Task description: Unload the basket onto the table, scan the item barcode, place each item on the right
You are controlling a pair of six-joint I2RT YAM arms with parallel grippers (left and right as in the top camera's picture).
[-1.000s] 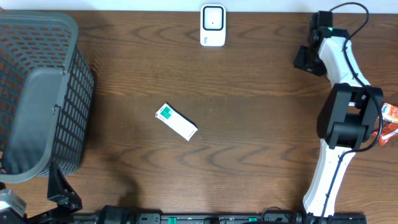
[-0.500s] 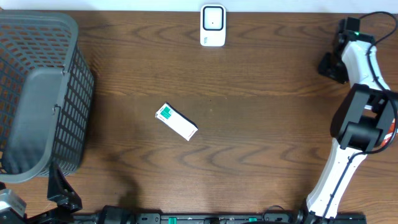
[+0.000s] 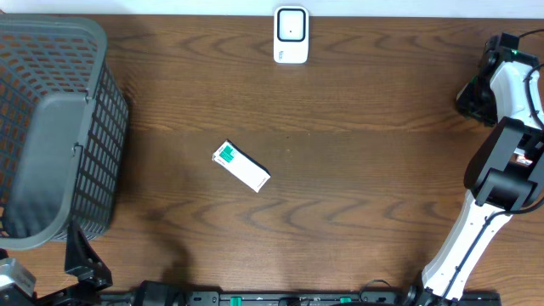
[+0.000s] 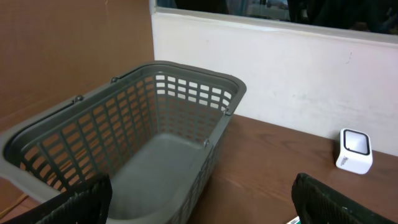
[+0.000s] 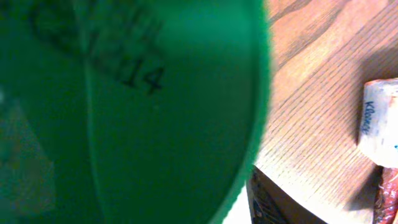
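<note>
A green round-edged item point(image 5: 137, 106) with dark print fills the right wrist view, pressed close to the camera. My right gripper point(image 5: 155, 208) is part open by it. One dark finger point(image 5: 264, 199) touches its rim and the other is hidden behind it. No barcode shows. From overhead the right gripper point(image 3: 473, 96) is at the table's far right edge and the item is hidden there. The white scanner point(image 3: 291, 34) stands at the back centre. My left gripper point(image 4: 202, 205) is open near the basket with nothing between its fingers.
A grey mesh basket point(image 3: 34, 195) takes up the left side. A white and green box point(image 3: 240, 166) lies mid-table. At the table's right, a white tissue packet point(image 5: 380, 121) and a red packet point(image 3: 531, 159) lie on the same wood.
My right arm has swung rightward, from beside the scanner's right to the table's right edge. Its jaws have narrowed slightly. The left arm, box and basket have not moved.
</note>
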